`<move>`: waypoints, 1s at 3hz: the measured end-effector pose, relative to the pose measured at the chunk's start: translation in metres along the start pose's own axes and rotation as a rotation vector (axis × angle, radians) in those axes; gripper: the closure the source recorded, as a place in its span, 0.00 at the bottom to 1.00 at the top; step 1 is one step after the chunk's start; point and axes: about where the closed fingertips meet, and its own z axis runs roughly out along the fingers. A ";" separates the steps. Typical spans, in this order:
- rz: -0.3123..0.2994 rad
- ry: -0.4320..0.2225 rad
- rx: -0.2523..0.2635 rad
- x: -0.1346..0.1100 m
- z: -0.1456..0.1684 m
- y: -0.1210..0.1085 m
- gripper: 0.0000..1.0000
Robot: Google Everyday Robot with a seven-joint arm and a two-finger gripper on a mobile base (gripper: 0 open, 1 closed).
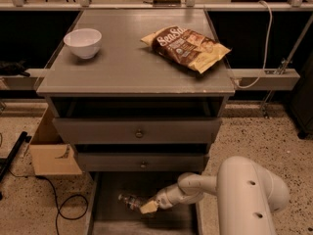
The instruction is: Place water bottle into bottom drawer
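Gripper (148, 207): low inside the open bottom drawer (111, 220), at the end of the pale arm (195, 186) that reaches in from the right. Its yellowish tip lies against the right end of the water bottle (129, 200). Whether it clasps the bottle or merely touches it cannot be told.

Water bottle: lying on its side on the drawer floor, left of the middle and towards the back, just below the front of the middle drawer (107, 161).

From left to right:
- Black cable (59, 212): looped on the speckled floor (244, 136) beside the drawer's left wall.
- Cardboard box (51, 156): on the floor, close against the left side of the cabinet (132, 67).
- White bowl (82, 42): upright on the cabinet top, near the middle of the left edge.
- Top drawer (98, 130) and middle drawer: each with a small central knob. Their fronts stand above the back part of the bottom drawer and shade the bottle.
- Snack bag (186, 47): brown and yellow, lying flat on the right half of the cabinet top, well apart from the bowl.
- White cable (264, 38): hanging behind the cabinet's right rear corner, down to a grey rail.
- Robot housing (247, 199): large and rounded, at the lower right. It hides part of the floor to the right of the drawer.
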 end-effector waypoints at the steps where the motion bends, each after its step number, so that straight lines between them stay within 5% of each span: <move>1: 0.011 0.011 0.053 0.005 -0.005 -0.004 1.00; 3: 0.029 0.051 0.064 0.013 0.012 -0.006 1.00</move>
